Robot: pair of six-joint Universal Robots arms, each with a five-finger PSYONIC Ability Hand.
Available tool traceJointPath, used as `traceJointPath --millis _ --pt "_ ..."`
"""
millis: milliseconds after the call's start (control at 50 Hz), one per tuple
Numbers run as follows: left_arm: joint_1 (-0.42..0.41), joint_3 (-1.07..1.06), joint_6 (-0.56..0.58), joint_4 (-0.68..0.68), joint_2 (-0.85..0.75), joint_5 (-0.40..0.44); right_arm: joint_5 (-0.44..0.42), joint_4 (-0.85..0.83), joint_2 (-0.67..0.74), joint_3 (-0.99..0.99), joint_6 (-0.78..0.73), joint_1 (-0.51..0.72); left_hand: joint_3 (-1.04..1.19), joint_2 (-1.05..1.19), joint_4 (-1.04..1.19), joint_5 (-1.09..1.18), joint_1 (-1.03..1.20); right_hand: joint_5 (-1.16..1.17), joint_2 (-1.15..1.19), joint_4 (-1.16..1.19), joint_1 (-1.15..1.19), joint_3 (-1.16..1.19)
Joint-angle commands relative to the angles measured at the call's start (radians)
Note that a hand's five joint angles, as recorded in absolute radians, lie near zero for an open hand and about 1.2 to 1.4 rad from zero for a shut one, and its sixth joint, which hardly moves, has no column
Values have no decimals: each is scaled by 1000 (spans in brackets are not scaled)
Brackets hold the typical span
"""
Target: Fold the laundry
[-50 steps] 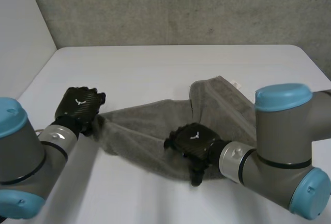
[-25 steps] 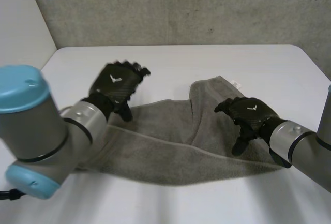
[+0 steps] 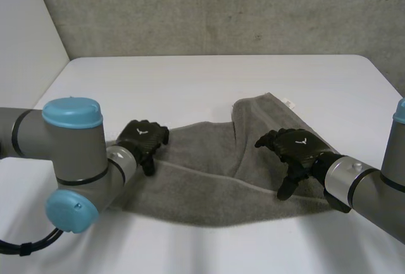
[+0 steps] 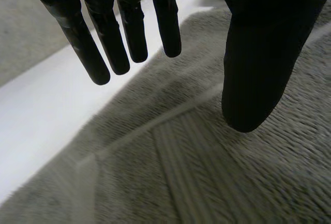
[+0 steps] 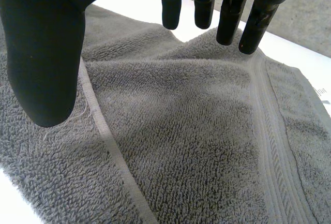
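Observation:
A grey towel (image 3: 209,179) lies loosely doubled on the white table (image 3: 190,78), a folded flap rising toward the back right. My left hand (image 3: 144,138) hovers over the towel's left end, close to its far edge. In the left wrist view its fingers (image 4: 103,38) hang straight and its thumb stands apart above the towel (image 4: 207,172), with nothing held. My right hand (image 3: 294,145) is above the right part of the towel. In the right wrist view the fingers (image 5: 227,6) and thumb are spread over the towel (image 5: 196,131) and grip nothing.
A small white label (image 3: 289,103) sticks out at the towel's far right corner. The table's left edge meets a pale wall, and a grey wall stands behind the table. Bare table lies behind the towel and in front of it.
The left hand dropped from the back left to the towel's left end. The right hand left the towel's front middle for its right part. The towel lies flatter and wider.

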Motion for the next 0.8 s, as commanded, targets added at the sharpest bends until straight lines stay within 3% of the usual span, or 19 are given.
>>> traceJointPath --millis 20,340,620,680,720,780,800 --pt "0 29 0 -61 -27 14 1 -1 4 -1 -1 -1 147 146 146 147 147 -35 -42 -44 -19 -25" --pt "0 29 3 -86 -39 9 5 0 22 1 -44 -1 280 278 278 279 280 -41 -48 -50 -25 -31" --pt "9 34 58 -114 -39 6 3 0 30 1 -44 -1 218 216 216 218 218 -41 -48 -50 -25 -31" --pt "9 32 58 -114 -39 1 5 0 30 1 -44 -1 303 302 301 303 303 -41 -48 -50 -25 -31" --pt "9 25 58 -109 -30 -2 4 0 30 -1 -44 -1 586 585 585 586 586 -41 -48 -50 -25 -31" --pt "9 22 58 -108 -21 -2 3 0 30 -1 -44 -1 720 718 718 720 720 -41 -48 -50 -25 -31" --pt "9 22 58 -106 -7 -3 3 0 30 -1 -45 -1 871 869 869 871 871 -41 -48 -50 -25 -31"
